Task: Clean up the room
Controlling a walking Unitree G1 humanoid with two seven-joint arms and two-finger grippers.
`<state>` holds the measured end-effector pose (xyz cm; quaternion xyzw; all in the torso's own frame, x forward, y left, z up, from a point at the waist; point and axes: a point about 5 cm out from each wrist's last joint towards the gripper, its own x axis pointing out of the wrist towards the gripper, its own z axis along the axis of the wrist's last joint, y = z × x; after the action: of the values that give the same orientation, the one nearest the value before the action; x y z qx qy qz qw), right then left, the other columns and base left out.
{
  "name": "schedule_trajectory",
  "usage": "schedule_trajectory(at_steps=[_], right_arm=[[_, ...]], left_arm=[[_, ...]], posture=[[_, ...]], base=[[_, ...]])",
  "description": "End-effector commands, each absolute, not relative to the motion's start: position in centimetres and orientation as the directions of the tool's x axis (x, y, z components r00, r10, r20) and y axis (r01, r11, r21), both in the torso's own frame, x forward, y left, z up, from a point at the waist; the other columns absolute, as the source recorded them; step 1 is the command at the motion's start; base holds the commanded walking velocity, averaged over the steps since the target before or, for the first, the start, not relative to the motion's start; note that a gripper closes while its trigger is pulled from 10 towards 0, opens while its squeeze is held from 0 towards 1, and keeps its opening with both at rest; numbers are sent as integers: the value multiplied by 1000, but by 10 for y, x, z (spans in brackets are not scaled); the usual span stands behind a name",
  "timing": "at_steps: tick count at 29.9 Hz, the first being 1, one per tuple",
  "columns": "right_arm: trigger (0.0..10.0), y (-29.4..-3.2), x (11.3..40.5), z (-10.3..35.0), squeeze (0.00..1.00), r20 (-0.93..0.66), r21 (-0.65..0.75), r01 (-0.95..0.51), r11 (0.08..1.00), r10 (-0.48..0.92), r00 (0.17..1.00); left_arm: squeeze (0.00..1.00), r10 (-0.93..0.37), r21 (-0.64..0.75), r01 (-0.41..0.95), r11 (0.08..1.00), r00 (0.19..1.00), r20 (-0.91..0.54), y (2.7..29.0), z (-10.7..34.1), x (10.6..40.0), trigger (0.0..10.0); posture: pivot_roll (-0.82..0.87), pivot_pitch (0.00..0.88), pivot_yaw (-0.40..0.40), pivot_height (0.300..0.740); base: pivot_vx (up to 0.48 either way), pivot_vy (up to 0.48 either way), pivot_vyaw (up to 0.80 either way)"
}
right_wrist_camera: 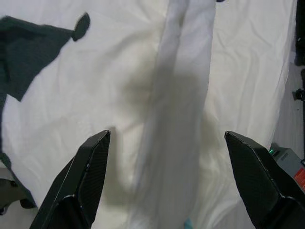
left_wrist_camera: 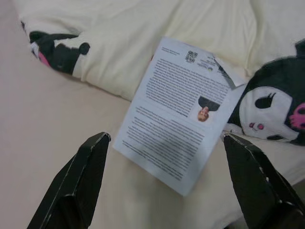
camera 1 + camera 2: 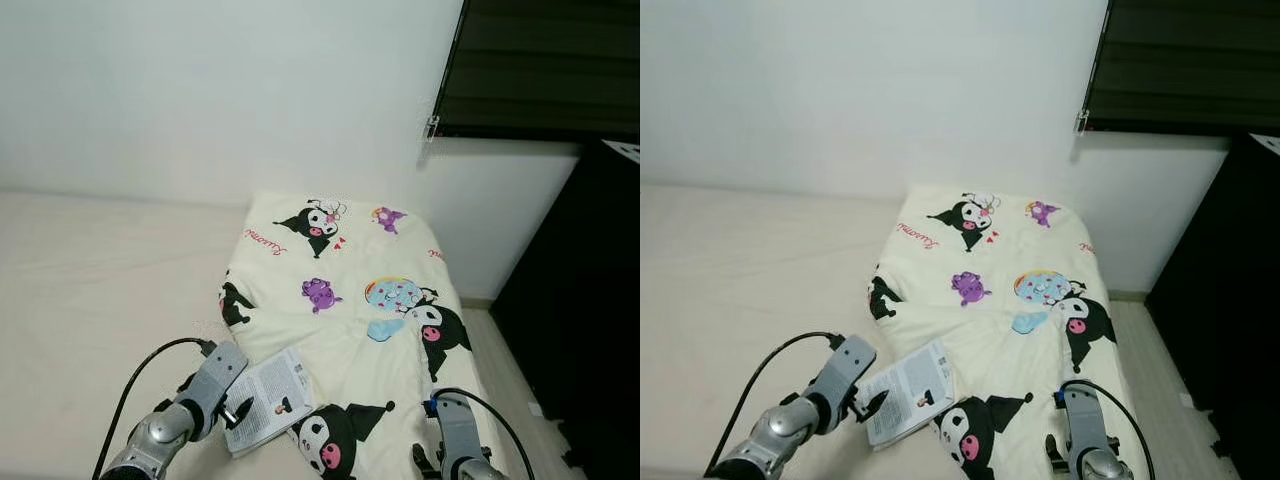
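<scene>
1. The left gripper [image 2: 162, 167] hovers over the bed's near edge with its two black fingers [image 2: 78, 181] spread wide apart and holding nothing. The printed book [image 3: 268, 398] lies just ahead of it.
2. The book is the likely object of this step. It rests flat, partly on the bare cream mattress [image 3: 90, 290] and partly on the near left edge of the cartoon-print blanket [image 3: 350, 290].
3. To pick it up well, lower the gripper toward the book's free corner on the mattress side. The book offers a raised side to pinch.
4. Close slowly. The book may slide, and a finger may catch the blanket fold beside it.
5. The blanket covers the right half of the bed, from the wall end to the near edge. It shows black-and-white characters, a purple figure and a blue patch.
6. The right gripper [image 1: 167, 181] hangs above the blanket's near right edge. Its fingers are also apart and empty.
7. A white wall [image 3: 220, 90] stands behind the bed.
8. A dark window blind [image 3: 545, 65] occupies the upper right, and dark furniture [image 3: 590, 300] stands to the right of the bed.
</scene>
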<state>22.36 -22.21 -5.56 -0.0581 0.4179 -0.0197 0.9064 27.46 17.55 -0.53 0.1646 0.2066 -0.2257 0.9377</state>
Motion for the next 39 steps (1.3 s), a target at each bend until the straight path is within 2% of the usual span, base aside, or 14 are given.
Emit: schedule_trajectory(at_steps=[1, 6, 10, 19, 25, 27, 29, 32, 33, 34, 36, 38, 39], right_arm=[[10000, -226, 230, -51, 0, -745, -123, 12, 992, -101, 659], [10000, -228, 235, -47, 0, -735, -122, 23, 992, -106, 670], [10000, -229, 238, -45, 0, -728, -117, 30, 993, -106, 678], [10000, -227, 239, -44, 0, -722, -106, 33, 994, -99, 684], [10000, -224, 239, -45, 0, -725, -99, 30, 995, -93, 683], [10000, -224, 239, -45, 0, -725, -97, 29, 995, -90, 683], [10000, -222, 237, -47, 0, -728, -98, 22, 995, -87, 680], [10000, -221, 236, -48, 0, -730, -98, 20, 995, -85, 679], [10000, -221, 235, -48, 0, -731, -97, 20, 995, -85, 677], [10000, -221, 235, -48, 0, -731, -97, 20, 995, -85, 677], [10000, -220, 234, -49, 0, -732, -95, 23, 995, -86, 676], [10000, -220, 234, -49, 0, -732, -95, 23, 995, -86, 676], [10000, -221, 233, -50, 0, -727, -90, 33, 995, -88, 681]], left_arm=[[0, -351, 139, 453, 881, 821, -450, 172, -4, 277, 10000], [0, -313, 35, 364, 931, 844, -436, 171, -3, 282, 10000], [0, -222, -107, 195, 975, 865, -450, 175, -5, 286, 10000], [0, -120, -217, 12, 976, 863, -491, 181, -8, 287, 10000], [0, -119, -257, -22, 966, 846, -520, 177, -11, 286, 10000], [0, -120, -291, -43, 956, 845, -521, 176, -11, 286, 10000], [0, -134, -424, -98, 900, 865, -484, 174, -8, 290, 10000], [0, -142, -470, -108, 876, 874, -465, 173, -6, 291, 10000], [0, -152, -544, -132, 829, 882, -447, 172, -4, 293, 10000], [0, -152, -544, -132, 829, 882, -447, 172, -4, 293, 10000], [0, -150, -618, -179, 765, 884, -442, 170, -3, 295, 10000], [0, -150, -618, -179, 765, 884, -442, 170, -3, 295, 10000], [0, -109, -617, -252, 746, 867, -486, 170, -5, 295, 10000]], posture=[[-57, 4, -51, 670], [-57, 4, -50, 655], [-58, 4, -49, 635], [-58, 6, -47, 610], [-61, 7, -42, 595], [-61, 8, -42, 590], [-62, 8, -39, 580], [-62, 9, -39, 575], [-63, 9, -36, 570], [-63, 9, -36, 570], [-67, 14, -29, 560], [-67, 14, -29, 560], [-70, 18, -24, 556]], base=[[0, 0, 0], [0, 0, 0], [0, 0, 0], [0, 0, 0], [0, 0, 0], [0, 0, 0], [0, 0, 0], [0, 0, 0], [0, 0, 0], [0, 0, 0], [0, 0, 0], [0, 0, 0], [0, 0, 0]])
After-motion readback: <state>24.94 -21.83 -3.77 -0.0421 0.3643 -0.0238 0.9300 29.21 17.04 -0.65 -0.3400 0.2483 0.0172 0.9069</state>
